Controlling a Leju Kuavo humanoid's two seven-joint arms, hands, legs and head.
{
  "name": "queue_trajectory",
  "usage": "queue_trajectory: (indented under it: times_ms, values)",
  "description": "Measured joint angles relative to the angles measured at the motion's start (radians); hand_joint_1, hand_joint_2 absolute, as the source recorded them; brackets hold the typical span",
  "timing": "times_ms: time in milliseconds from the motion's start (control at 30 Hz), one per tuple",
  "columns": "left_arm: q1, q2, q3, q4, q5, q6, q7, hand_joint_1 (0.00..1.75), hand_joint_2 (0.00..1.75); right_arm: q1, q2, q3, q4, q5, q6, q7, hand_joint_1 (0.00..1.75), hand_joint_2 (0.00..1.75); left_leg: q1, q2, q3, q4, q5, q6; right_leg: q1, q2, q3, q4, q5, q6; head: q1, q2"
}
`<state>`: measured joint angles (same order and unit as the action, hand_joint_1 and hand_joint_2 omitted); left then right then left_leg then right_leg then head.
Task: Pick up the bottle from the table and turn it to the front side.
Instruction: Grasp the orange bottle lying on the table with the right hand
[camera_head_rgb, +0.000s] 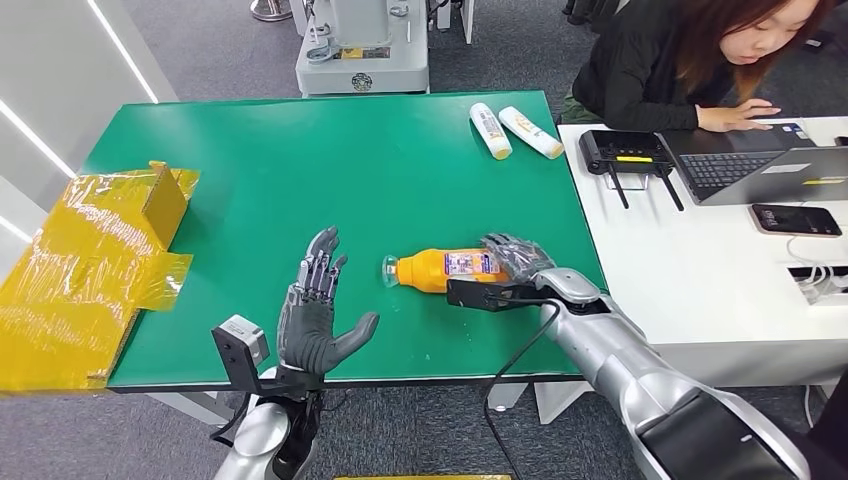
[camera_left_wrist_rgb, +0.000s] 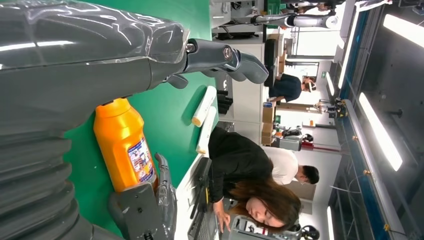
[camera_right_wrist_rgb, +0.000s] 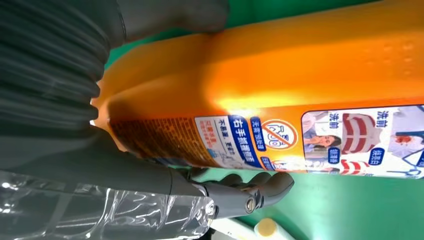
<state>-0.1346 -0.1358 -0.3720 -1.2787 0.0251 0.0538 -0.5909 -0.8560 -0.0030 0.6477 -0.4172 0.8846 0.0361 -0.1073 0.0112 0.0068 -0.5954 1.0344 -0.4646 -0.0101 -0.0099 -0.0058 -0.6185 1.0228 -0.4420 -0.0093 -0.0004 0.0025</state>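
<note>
An orange bottle (camera_head_rgb: 440, 268) with a printed label lies on its side on the green table (camera_head_rgb: 300, 160), cap pointing to my left. My right hand (camera_head_rgb: 515, 258) is closing around its base end. The right wrist view shows the thumb pressed on one side of the bottle (camera_right_wrist_rgb: 300, 75) and the fingers (camera_right_wrist_rgb: 245, 192) still nearly straight, just off the other, labelled side. My left hand (camera_head_rgb: 315, 315) hovers open, fingers spread, a short way left of the cap and near the table's front edge. From the left wrist, the bottle (camera_left_wrist_rgb: 125, 150) lies past my open left hand (camera_left_wrist_rgb: 75, 60).
A yellow-taped cardboard box (camera_head_rgb: 90, 250) sits at the table's left edge. Two white tubes (camera_head_rgb: 510, 130) lie at the far right corner. To the right, a white desk holds a router (camera_head_rgb: 620, 152), laptop (camera_head_rgb: 760, 165) and phone (camera_head_rgb: 795, 220), with a person (camera_head_rgb: 690, 60) seated behind.
</note>
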Motion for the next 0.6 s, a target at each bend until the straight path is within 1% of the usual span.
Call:
queue_trajectory:
  times_ms: [67,233,600]
  values:
    - [0.001,0.000,0.000,0.000,0.001,0.001,0.001,0.00,1.75,-0.004,-0.001,0.005,0.003,0.001,0.004,-0.001,1.75,1.75,0.000,0.000,0.000,0.000,0.000,0.000,0.000,0.000,0.000,0.000,0.000,0.000,0.000,0.000]
    - [0.007,-0.001,0.000,0.000,0.002,0.004,0.009,0.00,1.75,-0.009,-0.010,0.024,0.007,0.014,0.012,-0.010,1.75,1.75,0.000,0.000,0.000,0.000,0.000,0.000,0.000,0.000,0.000,0.000,0.000,0.000,0.000,0.000]
    - [0.013,0.000,0.000,0.000,0.005,0.004,0.011,0.00,1.75,0.015,-0.036,0.044,0.000,0.000,-0.049,-0.054,1.75,1.75,0.000,0.000,0.001,0.000,0.000,0.000,0.000,0.000,0.001,0.000,0.000,0.000,0.000,0.000]
